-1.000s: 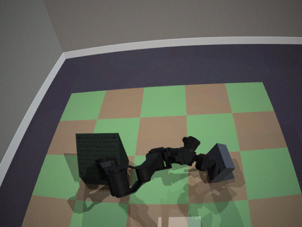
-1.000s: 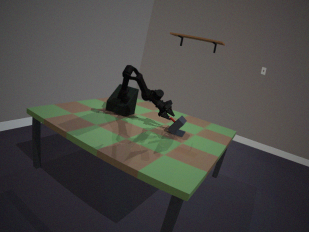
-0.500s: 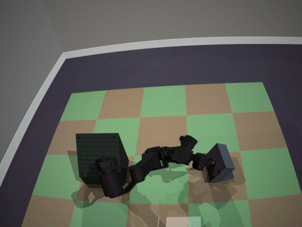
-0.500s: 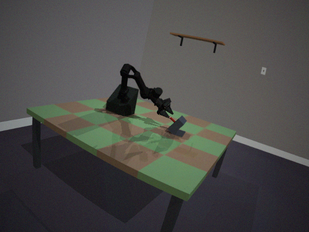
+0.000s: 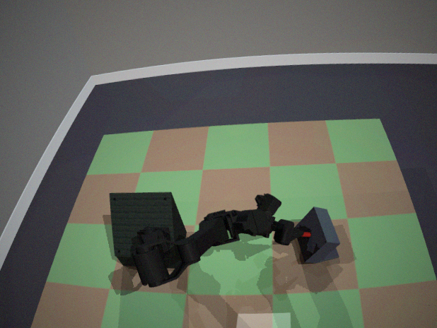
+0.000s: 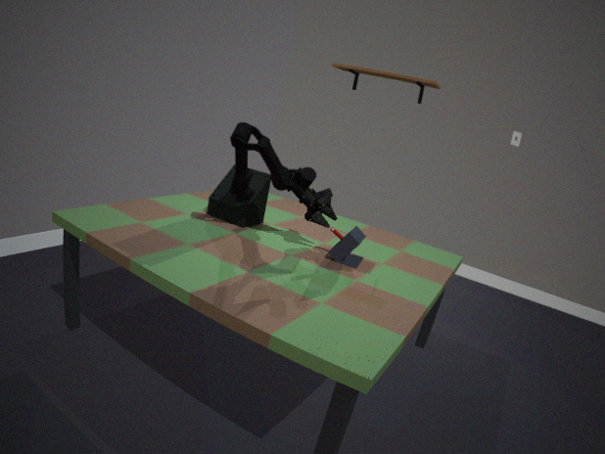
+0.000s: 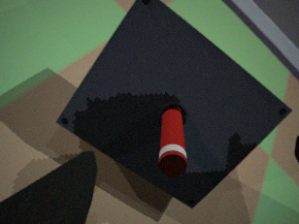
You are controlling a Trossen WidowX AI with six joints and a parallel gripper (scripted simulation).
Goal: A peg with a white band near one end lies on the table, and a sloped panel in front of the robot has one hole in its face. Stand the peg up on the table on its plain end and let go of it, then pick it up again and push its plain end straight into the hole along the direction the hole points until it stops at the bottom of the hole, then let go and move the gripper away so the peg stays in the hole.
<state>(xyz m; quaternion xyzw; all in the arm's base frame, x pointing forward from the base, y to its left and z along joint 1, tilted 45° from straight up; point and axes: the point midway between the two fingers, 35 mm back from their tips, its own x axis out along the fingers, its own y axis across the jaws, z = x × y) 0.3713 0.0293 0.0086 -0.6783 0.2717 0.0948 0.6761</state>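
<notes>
From where I stand, the black two-fingered parallel-jaw gripper [image 5: 296, 231] [image 6: 333, 221] has its fingers spread wide and released, with nothing grasped between them. They point down at a slant toward the dark blue-grey, square-faced sloped panel [image 5: 319, 226] [image 6: 347, 245] [image 7: 194, 62], which is just beyond the fingertips.

The round red peg with a white band [image 5: 306, 234] [image 6: 338, 234] [image 7: 172, 137] is in the panel's round dark hole [image 7: 182, 114], just ahead of the fingers and apart from them. It leans back toward them, its banded end sticking out of the face on the fingers' side and its other end hidden in the hole. I can't tell how deep it goes or whether it has reached the bottom.

In the wrist view one dark finger shows at the lower left, beside the peg and not touching it, and a jagged shadow falls across the panel's face around the hole.

Behind the fingers, the jointed black arm [image 5: 212, 237] [image 6: 271, 161] bends up and back to a dark, boxy, slant-topped pedestal [image 5: 141, 212] [image 6: 218, 204]. Below the fingers spreads the green-and-brown checkered table [image 5: 237, 145] [image 6: 196, 266] [image 7: 44, 28], and the panel rests on it.
</notes>
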